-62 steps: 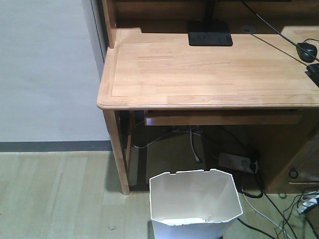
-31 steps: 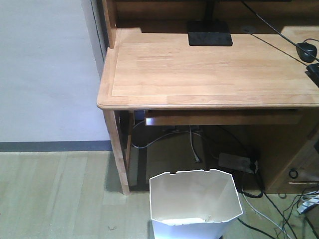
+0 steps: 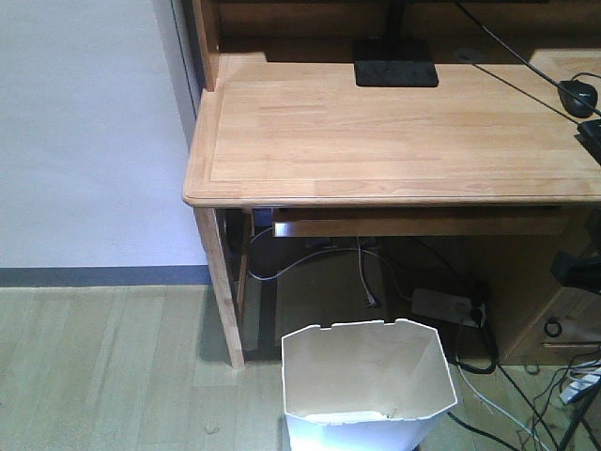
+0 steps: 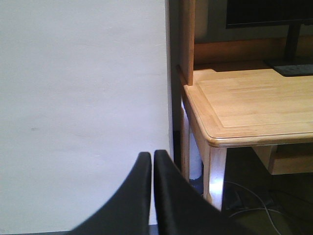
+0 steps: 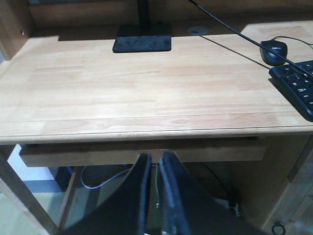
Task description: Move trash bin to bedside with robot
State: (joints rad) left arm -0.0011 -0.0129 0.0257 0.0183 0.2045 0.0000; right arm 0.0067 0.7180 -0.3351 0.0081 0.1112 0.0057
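Note:
The white trash bin (image 3: 368,387) stands open-topped on the wood floor at the bottom of the front view, just in front of the light wooden desk (image 3: 394,141). The bed is out of view. My left gripper (image 4: 152,159) is shut and empty, held in the air facing the white wall beside the desk's left corner. My right gripper (image 5: 156,160) is shut and empty, with only a thin slit between its fingers, level with the desk's front edge. A dark part of my right arm (image 3: 575,268) shows at the right edge of the front view. The bin is in neither wrist view.
The desk leg (image 3: 221,291) stands left of the bin. A monitor base (image 3: 395,73), mouse (image 3: 577,97) and keyboard (image 5: 296,88) lie on the desk. A power strip (image 3: 441,306) and loose cables (image 3: 554,395) lie under the desk, right of the bin. A white wall (image 3: 84,132) is at the left.
A dark part of my right arm has come further into the front view at the right edge. The bin and desk have not moved.

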